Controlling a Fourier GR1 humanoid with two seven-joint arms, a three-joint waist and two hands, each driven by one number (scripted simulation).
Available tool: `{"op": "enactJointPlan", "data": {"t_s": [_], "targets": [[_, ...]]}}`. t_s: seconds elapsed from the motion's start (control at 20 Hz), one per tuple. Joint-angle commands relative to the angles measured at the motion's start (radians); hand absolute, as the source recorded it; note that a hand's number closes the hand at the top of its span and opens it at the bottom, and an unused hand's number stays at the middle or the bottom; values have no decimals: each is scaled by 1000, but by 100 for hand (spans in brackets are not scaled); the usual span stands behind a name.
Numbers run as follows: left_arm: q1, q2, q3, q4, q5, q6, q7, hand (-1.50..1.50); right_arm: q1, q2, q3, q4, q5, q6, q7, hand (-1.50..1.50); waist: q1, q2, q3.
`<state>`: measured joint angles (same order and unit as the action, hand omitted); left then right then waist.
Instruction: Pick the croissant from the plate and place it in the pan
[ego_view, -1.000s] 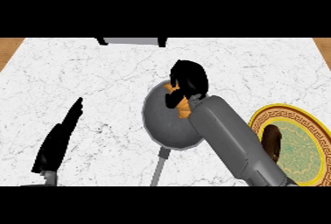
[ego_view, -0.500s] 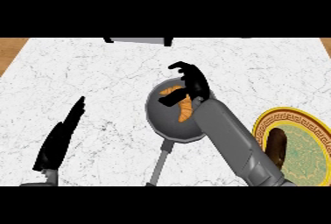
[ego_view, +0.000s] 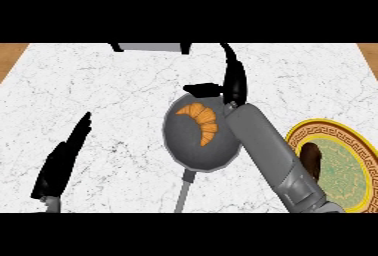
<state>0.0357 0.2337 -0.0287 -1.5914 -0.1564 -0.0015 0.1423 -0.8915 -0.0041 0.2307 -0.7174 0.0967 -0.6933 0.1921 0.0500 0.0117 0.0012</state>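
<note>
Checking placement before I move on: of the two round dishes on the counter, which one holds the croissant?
The grey pan with the long handle, mid-counter, holds the croissant. The gold-rimmed plate at the right does not.

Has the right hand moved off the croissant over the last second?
Yes. The right hand has lifted away toward the counter's far edge, open, leaving the croissant uncovered in the pan.

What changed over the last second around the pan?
The right robot hand let go of the croissant, which now lies uncovered in the pan, and the open hand lifted away toward the counter's far side. Pan, plate and the left robot hand stayed as they were.
</note>
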Motion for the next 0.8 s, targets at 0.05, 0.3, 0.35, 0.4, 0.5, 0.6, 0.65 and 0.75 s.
{"op": "enactJointPlan", "data": {"t_s": [0.05,0.3,0.35,0.4,0.5,0.6,0.65,0.75], "targets": [[42,30,27,-58,17,-21,3,0,35,-44,-118,-8,-46,-78,-60,-150,-35,-11,0],[30,-38,18,44,-37,55,-47,0,212,-137,-134,-209,-79,3,-109,-150,-68,-17,-2],[7,-6,40,0,-9,19,6,0,267,-141,-147,-234,-93,23,-172,-150,-60,-15,-1],[112,-34,-14,-86,-38,36,1,0,283,-191,-170,-239,-102,48,-204,-150,-54,-16,0],[80,6,41,-87,1,6,41,0,379,-259,-171,-333,-121,125,-216,-150,-66,-19,0],[24,-5,37,-37,-9,6,23,0,429,-311,-194,-375,-136,174,-214,-150,-66,-15,-1],[97,-1,54,-43,10,0,-12,0,504,-317,-189,-466,-135,153,-215,-150,-70,-19,-1],[100,-17,29,-98,-12,6,16,0,541,-358,-201,-501,-127,185,-180,-150,-59,-16,-1]]}}
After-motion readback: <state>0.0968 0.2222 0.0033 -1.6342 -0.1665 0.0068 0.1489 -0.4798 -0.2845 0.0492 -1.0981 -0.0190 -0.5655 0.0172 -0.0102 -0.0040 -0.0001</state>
